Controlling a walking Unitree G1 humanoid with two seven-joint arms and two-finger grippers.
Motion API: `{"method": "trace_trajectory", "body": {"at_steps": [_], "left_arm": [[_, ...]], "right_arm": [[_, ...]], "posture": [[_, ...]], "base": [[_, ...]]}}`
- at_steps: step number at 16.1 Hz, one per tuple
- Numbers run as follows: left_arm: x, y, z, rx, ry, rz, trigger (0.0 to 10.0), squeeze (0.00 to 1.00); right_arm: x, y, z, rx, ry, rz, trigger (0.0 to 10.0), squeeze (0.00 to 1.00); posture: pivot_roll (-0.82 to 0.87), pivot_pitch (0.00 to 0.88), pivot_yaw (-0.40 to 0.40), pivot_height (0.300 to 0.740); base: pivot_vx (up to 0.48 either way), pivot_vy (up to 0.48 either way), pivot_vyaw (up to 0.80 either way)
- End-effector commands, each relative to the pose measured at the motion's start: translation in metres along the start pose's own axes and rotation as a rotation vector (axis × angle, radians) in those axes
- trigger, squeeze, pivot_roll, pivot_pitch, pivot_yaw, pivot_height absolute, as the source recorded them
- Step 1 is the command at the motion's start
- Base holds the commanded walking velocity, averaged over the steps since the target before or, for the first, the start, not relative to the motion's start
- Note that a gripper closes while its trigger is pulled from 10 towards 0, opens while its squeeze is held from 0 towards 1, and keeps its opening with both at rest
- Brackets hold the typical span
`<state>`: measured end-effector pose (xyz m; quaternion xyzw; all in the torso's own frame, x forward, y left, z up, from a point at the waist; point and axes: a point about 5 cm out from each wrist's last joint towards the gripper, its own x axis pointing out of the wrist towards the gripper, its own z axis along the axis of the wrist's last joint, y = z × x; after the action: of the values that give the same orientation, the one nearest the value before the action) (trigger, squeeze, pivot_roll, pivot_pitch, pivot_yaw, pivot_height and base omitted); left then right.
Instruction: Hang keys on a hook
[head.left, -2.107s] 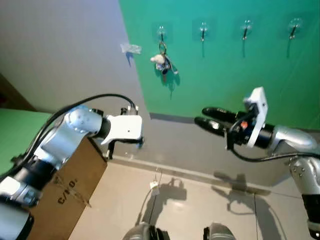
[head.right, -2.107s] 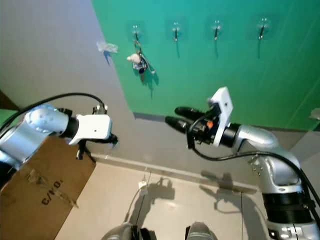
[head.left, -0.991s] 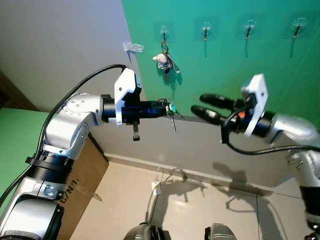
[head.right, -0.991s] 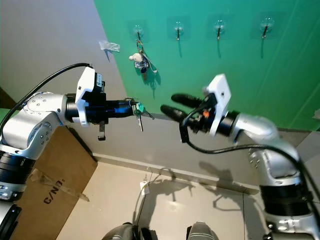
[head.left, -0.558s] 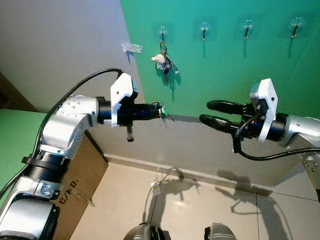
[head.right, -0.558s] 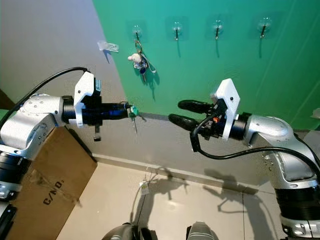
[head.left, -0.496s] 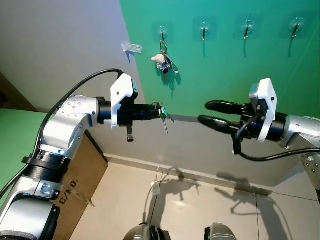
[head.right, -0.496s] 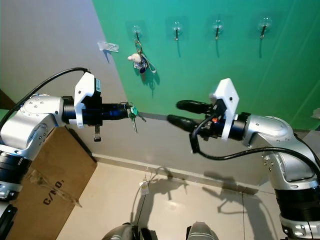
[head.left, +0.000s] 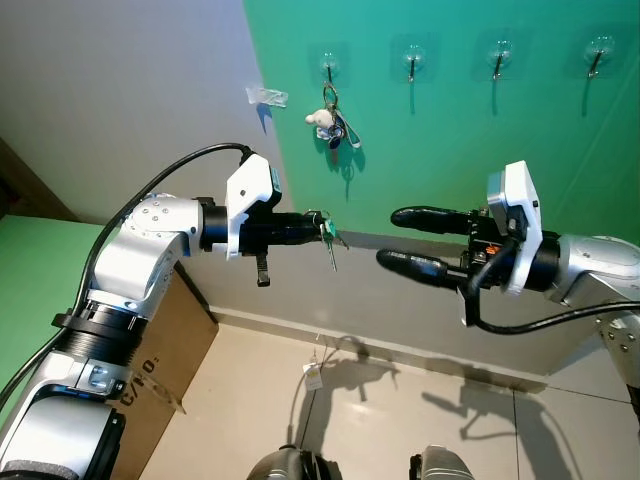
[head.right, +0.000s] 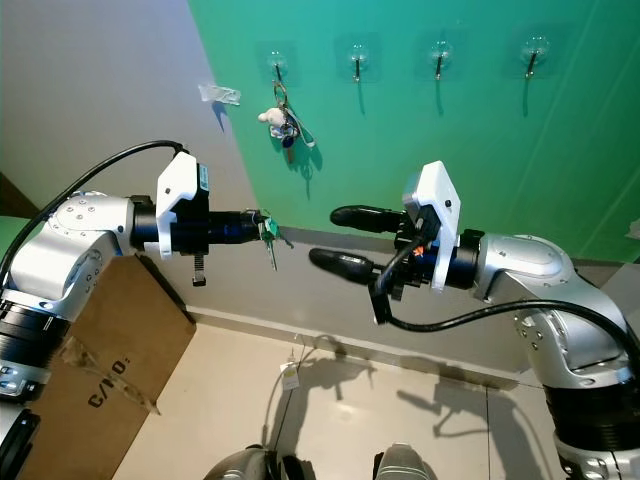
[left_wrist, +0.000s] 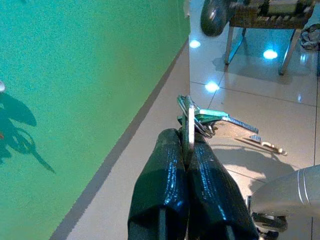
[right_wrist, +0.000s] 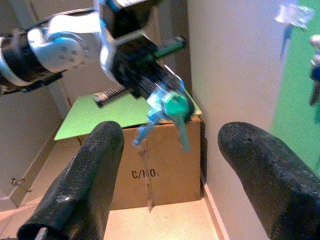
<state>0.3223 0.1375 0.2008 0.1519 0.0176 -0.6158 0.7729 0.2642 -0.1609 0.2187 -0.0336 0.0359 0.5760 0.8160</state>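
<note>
My left gripper (head.left: 318, 228) is shut on the ring of a key bunch (head.left: 328, 238) with a green-headed key, held out in front of the wall; the keys (left_wrist: 207, 120) dangle from its tips (left_wrist: 185, 144). My right gripper (head.left: 390, 237) is open, fingers one above the other, pointing at the keys from a short gap to the right. In the right wrist view the keys (right_wrist: 167, 107) hang ahead between the spread fingers (right_wrist: 107, 150). A row of several hooks (head.left: 411, 60) lines the green wall above. The leftmost hook (head.left: 326, 68) holds another key bunch (head.left: 330, 120) with a white charm.
A cardboard box (head.left: 140, 385) stands on the floor at the left against the grey wall. A small white tag (head.left: 310, 375) lies on the tiled floor below the grippers. A clear scrap (head.left: 265, 96) is stuck to the wall left of the hooks.
The left arm rose from beside the box and now holds the keys out level. In the last half second the right gripper moved left, closer to the keys.
</note>
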Motion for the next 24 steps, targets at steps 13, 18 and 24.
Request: {"method": "trace_trajectory", "body": {"at_steps": [13,18,24], "left_arm": [[0.019,-0.003,0.017,0.099,-0.020,-0.048,0.0,0.00],[0.021,-0.007,0.014,0.104,-0.007,-0.067,0.0,0.00],[0.022,-0.008,0.014,0.107,-0.001,-0.065,0.0,0.00]], "right_arm": [[0.038,0.002,-0.021,-0.035,0.070,-0.022,10.0,0.00],[0.042,-0.004,-0.016,-0.059,0.048,-0.054,10.0,0.00],[0.045,-0.007,-0.014,-0.061,0.039,-0.062,3.9,0.00]], "posture": [[-0.28,0.052,0.166,0.717],[-0.28,0.054,0.163,0.717],[-0.28,0.057,0.158,0.717]], "base": [[0.000,0.000,0.00],[0.000,0.000,0.00],[0.000,0.000,0.00]]}}
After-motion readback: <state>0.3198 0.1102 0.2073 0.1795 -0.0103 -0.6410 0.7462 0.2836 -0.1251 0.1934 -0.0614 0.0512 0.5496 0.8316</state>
